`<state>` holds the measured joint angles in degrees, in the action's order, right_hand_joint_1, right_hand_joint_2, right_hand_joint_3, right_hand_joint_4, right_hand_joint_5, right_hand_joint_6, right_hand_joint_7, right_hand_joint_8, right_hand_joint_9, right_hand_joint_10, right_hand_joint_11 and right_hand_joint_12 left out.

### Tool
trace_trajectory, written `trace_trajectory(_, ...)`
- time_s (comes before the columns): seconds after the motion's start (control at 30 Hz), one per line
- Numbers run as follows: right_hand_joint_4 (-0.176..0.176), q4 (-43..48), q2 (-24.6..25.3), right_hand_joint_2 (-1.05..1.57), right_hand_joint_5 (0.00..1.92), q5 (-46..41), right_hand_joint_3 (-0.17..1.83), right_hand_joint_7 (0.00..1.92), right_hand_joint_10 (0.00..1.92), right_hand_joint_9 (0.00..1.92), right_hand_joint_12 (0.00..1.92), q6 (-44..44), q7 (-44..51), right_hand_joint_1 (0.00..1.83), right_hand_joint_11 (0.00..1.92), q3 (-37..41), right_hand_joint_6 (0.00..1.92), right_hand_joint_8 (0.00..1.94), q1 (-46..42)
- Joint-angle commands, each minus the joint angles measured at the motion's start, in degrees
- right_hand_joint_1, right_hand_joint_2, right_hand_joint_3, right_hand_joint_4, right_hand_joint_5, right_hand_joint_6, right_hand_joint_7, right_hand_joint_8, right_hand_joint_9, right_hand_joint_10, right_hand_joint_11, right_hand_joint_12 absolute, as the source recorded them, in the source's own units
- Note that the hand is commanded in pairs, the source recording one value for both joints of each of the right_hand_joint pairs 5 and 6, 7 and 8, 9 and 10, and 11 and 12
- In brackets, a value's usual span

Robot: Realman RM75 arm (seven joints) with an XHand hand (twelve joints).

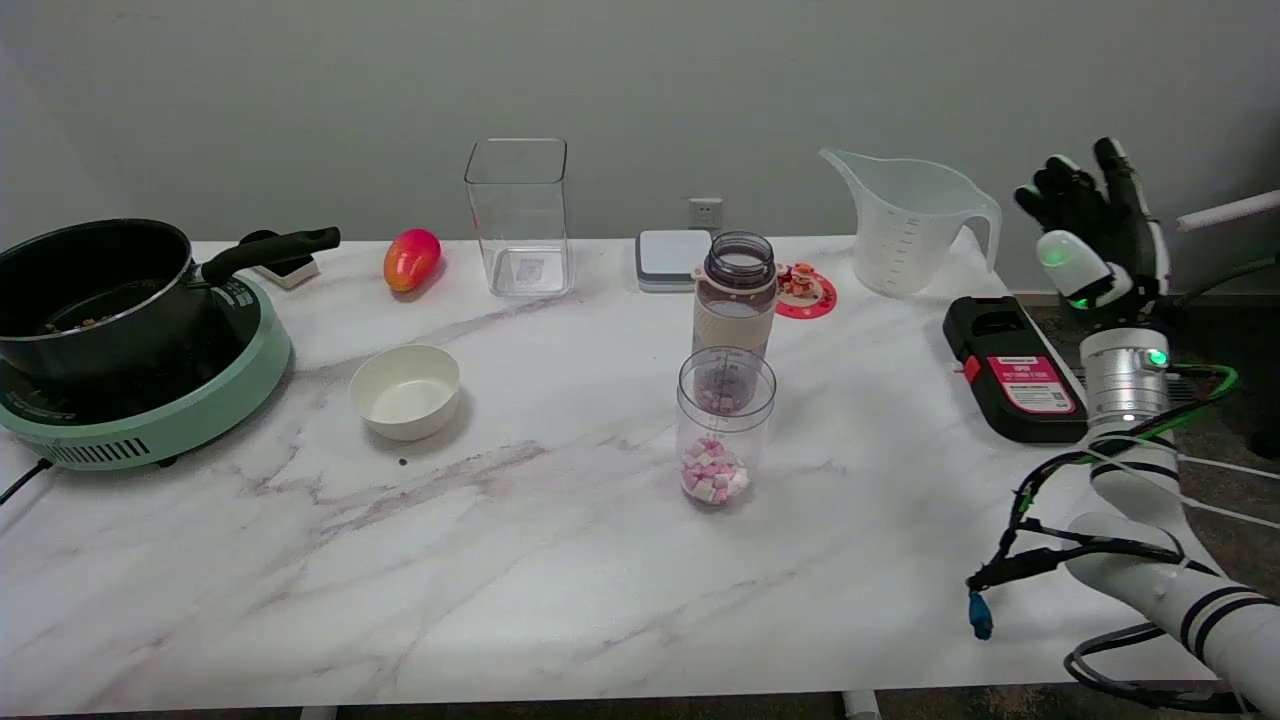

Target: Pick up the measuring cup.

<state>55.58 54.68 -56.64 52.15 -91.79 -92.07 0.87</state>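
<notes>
Measuring cup (910, 225): clear, upright at the worktop (560, 560) far right edge, spout pointing left, handle on the right, untouched. Right robot hand (1095, 235) hangs in the air just right of the handle, off the worktop edge, fingers spread and raised, holding nothing. Black device with red label (1010, 370) lies in front of the cup, below the hand. Left of the cup: red coaster (808, 290), bottle (738, 295), clear jar with pink and white cubes (722, 430) in front of the bottle. Farther left: square clear container (520, 215), white bowl (405, 390), mango (411, 258), black pot on green cooker (140, 400).
</notes>
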Motion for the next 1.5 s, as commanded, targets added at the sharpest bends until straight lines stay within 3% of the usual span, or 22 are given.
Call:
trace_trajectory(0.03, 0.0, -1.1, 3.9, -0.41, 0.18, -0.8, 1.1, 0.54, 0.51, 0.51, 0.59, -2.2, -2.0, 1.18, 0.59, -4.3, 0.18, 0.54, 4.3)
trace_trajectory(0.23, 0.0, -1.2, 4.3, -0.34, 0.18, -1.4, 1.14, 0.54, 0.51, 0.51, 0.56, 1.9, -3.0, 1.14, 0.56, -1.9, 0.18, 0.54, 1.8)
trace_trajectory(0.37, 0.0, -1.8, 4.7, -0.18, 0.21, -1.0, 0.99, 0.57, 0.55, 0.55, 0.6, 1.2, -3.1, 1.13, 0.6, -3.4, 0.21, 0.57, -0.7)
trace_trajectory(0.47, 0.0, -2.6, 5.0, -0.17, 0.21, 0.0, 0.99, 0.59, 0.57, 0.57, 0.63, 0.3, 2.0, 1.16, 0.63, -3.2, 0.21, 0.59, -2.6)
trace_trajectory(0.6, 0.0, -4.8, 3.8, -0.03, 0.4, 7.3, 0.87, 0.63, 0.63, 0.63, 0.73, -2.9, 34.9, 1.24, 0.73, -2.6, 0.4, 0.63, -3.8)
trace_trajectory(0.7, 0.0, -6.7, 3.8, -0.08, 0.57, 11.0, 1.12, 0.68, 0.63, 0.63, 0.7, 2.0, 61.1, 1.31, 0.7, -3.2, 0.57, 0.68, -3.9)
trace_trajectory(0.73, 0.0, -7.2, 3.9, -0.11, 0.6, 10.7, 1.16, 0.7, 0.62, 0.62, 0.69, 4.5, 64.6, 1.32, 0.69, -3.4, 0.6, 0.7, -3.9)
trace_trajectory(0.9, 0.0, -6.7, 3.9, -0.26, 0.64, 9.9, 1.22, 0.81, 0.6, 0.6, 0.64, 13.7, 63.6, 1.35, 0.64, -0.9, 0.64, 0.81, -3.9)
trace_trajectory(1.1, 0.0, 0.0, 3.2, -0.39, 0.52, 10.8, 1.25, 0.81, 0.61, 0.61, 0.68, 14.1, 63.9, 1.36, 0.68, -1.2, 0.52, 0.81, -6.9)
trace_trajectory(1.2, 0.0, 1.3, 3.2, -0.48, 0.5, 16.0, 1.3, 0.77, 0.62, 0.62, 0.64, 13.7, 63.6, 1.36, 0.64, -1.5, 0.5, 0.77, -8.7)
trace_trajectory(1.3, 0.0, 1.7, 3.0, -0.61, 0.5, 21.4, 1.4, 0.67, 0.6, 0.6, 0.48, 12.9, 61.9, 1.35, 0.48, -1.0, 0.5, 0.67, -9.8)
trace_trajectory(1.5, 0.0, 0.6, 0.0, -0.59, 0.62, 28.6, 1.34, 0.67, 0.59, 0.59, 0.47, 10.4, 61.7, 1.35, 0.47, -1.2, 0.62, 0.67, -10.5)
